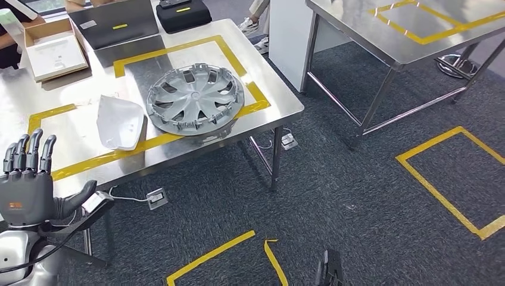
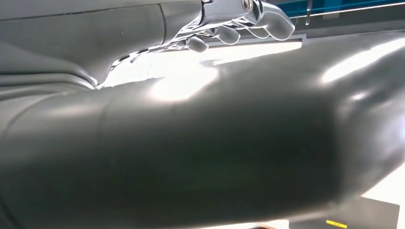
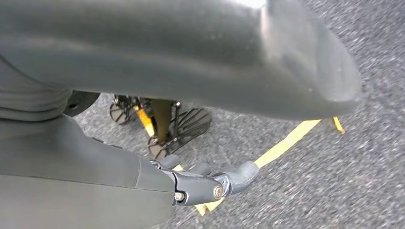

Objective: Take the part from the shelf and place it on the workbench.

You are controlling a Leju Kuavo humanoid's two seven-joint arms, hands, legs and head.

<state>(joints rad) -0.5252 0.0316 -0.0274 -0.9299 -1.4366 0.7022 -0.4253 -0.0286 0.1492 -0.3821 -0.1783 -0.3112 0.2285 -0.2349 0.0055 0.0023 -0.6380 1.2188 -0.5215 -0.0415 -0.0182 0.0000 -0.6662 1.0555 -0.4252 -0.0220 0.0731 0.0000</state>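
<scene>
Looking down from the head view, the stainless-steel table (image 1: 280, 95) carries a yellow tape rectangle (image 1: 178, 49), and its near edge runs diagonally behind the left hand (image 1: 27, 185). The silver plastic wheel cover (image 1: 195, 98) lies flat inside the tape, its near rim reaching the yellow line and close to the table's front edge. Just beside it, toward the left hand, rests a white curved plastic shell (image 1: 120, 121). The left hand is raised in front of the table edge, fingers upright and apart, thumb out, holding nothing; the wheel cover is well apart from it, across the white shell. To the right the dark grey carpet floor (image 1: 333, 196) lies open between this table and a second steel table (image 1: 381, 36).

In the left wrist view, the left hand's thick grey thumb is close to the lens, with fingertips (image 2: 267, 24) beyond, near a bright surface.

In the right wrist view, the right hand (image 3: 200, 183) hangs over the carpet and a yellow floor tape strip (image 3: 282, 145), fingers loosely curled around nothing
</scene>
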